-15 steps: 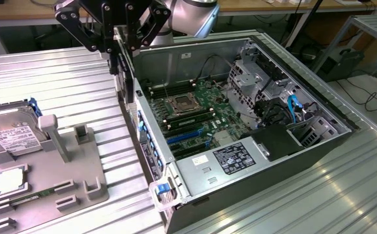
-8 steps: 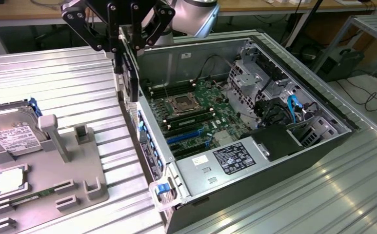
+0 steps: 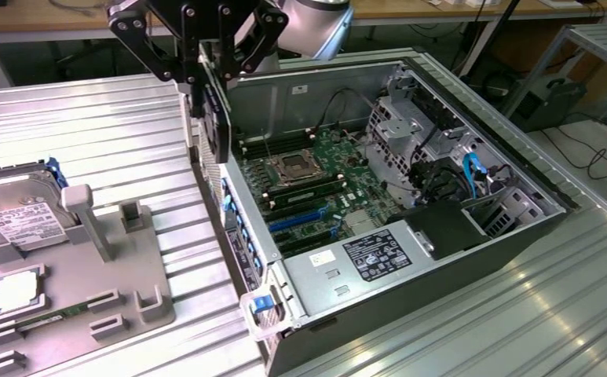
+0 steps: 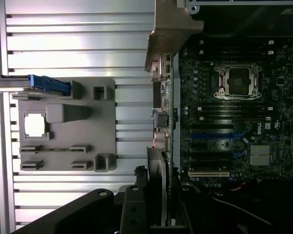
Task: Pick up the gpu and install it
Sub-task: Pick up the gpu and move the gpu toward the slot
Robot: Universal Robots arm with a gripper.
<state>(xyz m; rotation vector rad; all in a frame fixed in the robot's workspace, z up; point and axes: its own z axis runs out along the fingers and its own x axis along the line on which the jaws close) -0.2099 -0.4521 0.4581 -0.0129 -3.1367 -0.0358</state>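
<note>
Gripper (image 3: 211, 77) clenched on the gpu (image 3: 214, 126), hanging long axis roughly level, beside the computer case (image 3: 282, 98).

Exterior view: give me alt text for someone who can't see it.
The gripper holds the gpu on edge at the rim of an open computer case, its motherboard exposed. On the exterior view's left, a hard drive rests on a grey fixture.

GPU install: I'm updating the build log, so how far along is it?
Done: the gpu is picked up, clear of the grey parts tray. In hand: the gripper is shut on it, holding it edgewise above the wall of the open case on the exterior view's left. Left: it is not yet seated; the motherboard's blue slots hold no card.
</note>
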